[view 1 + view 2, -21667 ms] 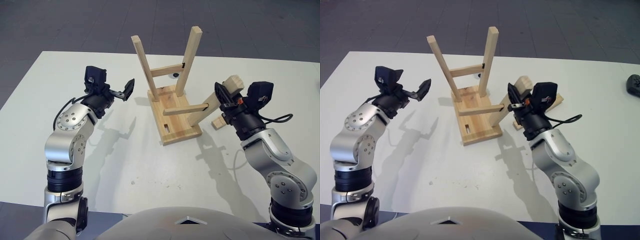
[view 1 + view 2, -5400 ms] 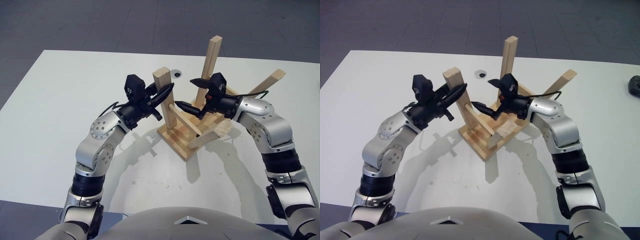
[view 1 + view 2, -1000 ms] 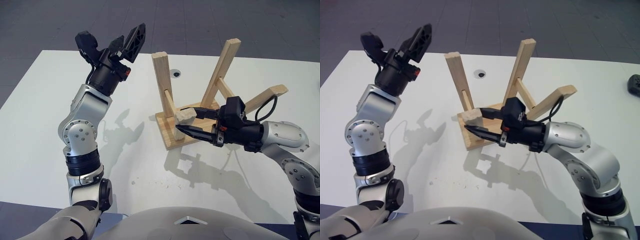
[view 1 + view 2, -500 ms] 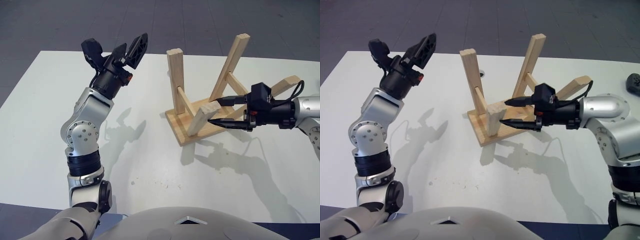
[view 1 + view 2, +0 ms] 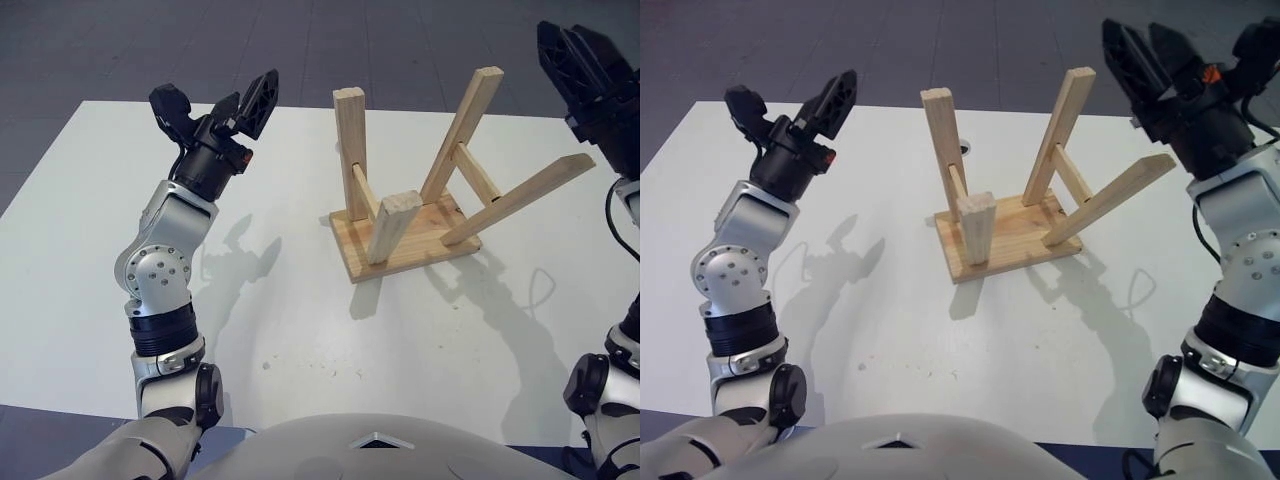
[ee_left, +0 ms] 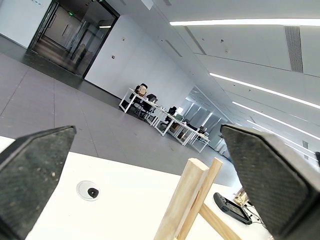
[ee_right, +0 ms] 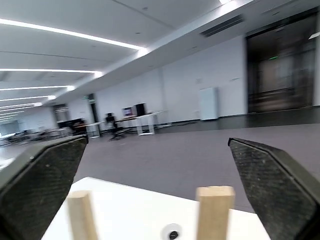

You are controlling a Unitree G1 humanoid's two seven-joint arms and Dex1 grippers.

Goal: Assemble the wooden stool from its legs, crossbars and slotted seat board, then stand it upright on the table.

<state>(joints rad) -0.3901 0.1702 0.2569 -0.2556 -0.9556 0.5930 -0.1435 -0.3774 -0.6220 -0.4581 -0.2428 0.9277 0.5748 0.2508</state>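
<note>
Assembly looks nearly complete. The stool point(image 5: 405, 205) sits upside down near the middle of the desk point(image 5: 90, 250), with its slotted seat board point(image 5: 415, 255) flat on the surface. All four legs point(image 5: 351, 150) point upward, and crossbars point(image 5: 474, 178) tie them together in pairs.

The legs do not stand alike. The outer right leg point(image 5: 522, 194) leans far outward, so you may want to check that its joint is fully seated. The pictures do not let me say whether it is.

Both arms are raised, well apart from the wood. Your left end effector point(image 5: 248, 100) hangs above the desk's left side with its fingers spread and nothing between them. Your right end effector point(image 5: 1150, 50) is high on the right, also spread wide and empty.

By my reckoning, what is left is the last step: take hold of the stool, turn it over and stand it on its legs. Nothing grips it yet, so that step has not begun.
</note>
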